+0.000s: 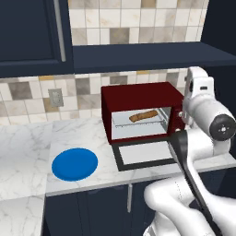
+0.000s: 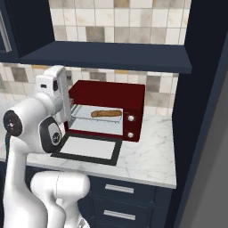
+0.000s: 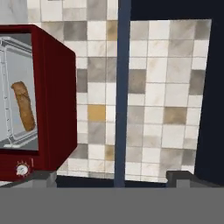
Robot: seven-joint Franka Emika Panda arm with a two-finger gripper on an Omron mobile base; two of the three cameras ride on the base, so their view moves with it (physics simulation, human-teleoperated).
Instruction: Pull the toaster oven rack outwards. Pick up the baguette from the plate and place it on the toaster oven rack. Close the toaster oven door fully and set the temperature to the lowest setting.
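A tiled kitchen wall rose behind the marble counter (image 1: 27,138), where the toaster oven (image 1: 140,96) stood with its toaster oven door (image 1: 145,154) folded down flat in front. The baguette (image 1: 143,115) already lay on the toaster oven rack (image 1: 138,122) inside, and the plate (image 1: 74,164) sat bare. The pincer (image 3: 111,177) hung with jaws wide apart, holding nothing, beside the oven. The door looked stiff, hinged and light; its outer edge seemed the likeliest hold for lifting.

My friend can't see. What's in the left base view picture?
A baguette lies on the rack inside a dark red toaster oven whose door hangs open flat. An empty blue plate sits left on the marble counter.
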